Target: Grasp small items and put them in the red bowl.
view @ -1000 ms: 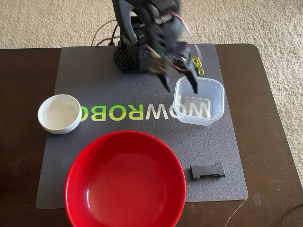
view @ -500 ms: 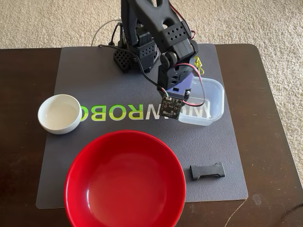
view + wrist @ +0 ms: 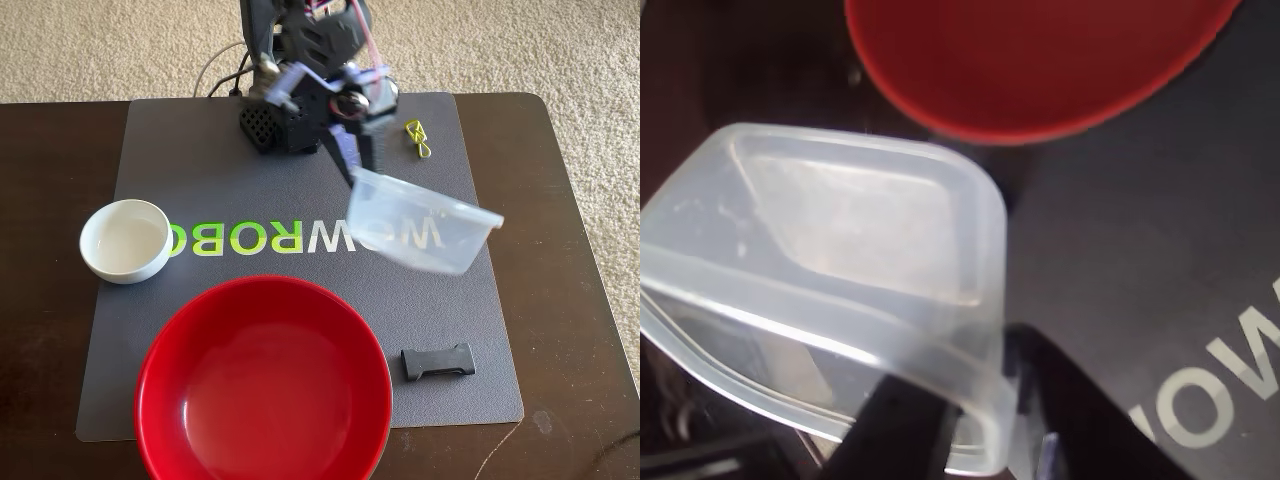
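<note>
- tool [image 3: 362,170]: pinching the rim of the tub, one finger [image 3: 902,425] seen dark through the clear wall in the wrist view, the other finger [image 3: 1090,410] outside it; arm rises from the far edge of the mat in the fixed view.
- tub [image 3: 425,228]: clear, square, held off the mat and tilted, its open side turned partly toward the fixed camera; it hangs over the printed lettering [image 3: 300,238], right of centre. in the wrist view the tub [image 3: 830,270] fills the left half, empty.
- red bowl [image 3: 264,385]: large, glossy, upright on the near part of the mat, empty; well apart from the tub in the fixed view. in the wrist view its rim [image 3: 1040,70] sits at the top edge, beyond the tub.
- white bowl [image 3: 126,240]: small, round, upright, at the left of the mat, just left of the lettering; empty.
- bone piece [image 3: 438,361]: flat, black, lying on the mat near its right front corner, right of the red bowl, apart from it.
- band [image 3: 418,139]: yellow-green, looped, lying on the far right of the mat, beside the arm.
- mat [image 3: 160,330]: grey, spread over a dark brown worktop [image 3: 570,300].
</note>
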`<state>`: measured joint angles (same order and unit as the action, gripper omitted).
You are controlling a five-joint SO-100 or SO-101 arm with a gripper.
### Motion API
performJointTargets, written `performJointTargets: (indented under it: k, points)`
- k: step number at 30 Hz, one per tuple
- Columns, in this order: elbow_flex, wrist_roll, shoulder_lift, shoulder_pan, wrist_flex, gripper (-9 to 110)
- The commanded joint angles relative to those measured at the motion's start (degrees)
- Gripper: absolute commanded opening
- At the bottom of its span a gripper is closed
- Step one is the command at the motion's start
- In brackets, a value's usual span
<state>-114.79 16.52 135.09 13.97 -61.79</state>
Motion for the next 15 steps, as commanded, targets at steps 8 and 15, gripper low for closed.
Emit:
performJointTargets:
  k: [8, 15]
  points:
    - [39.3, -2.5, -43.0, -26.7, 1.6, 0]
    - [40.4, 6.1, -55.8, -25.8, 1.5, 0]
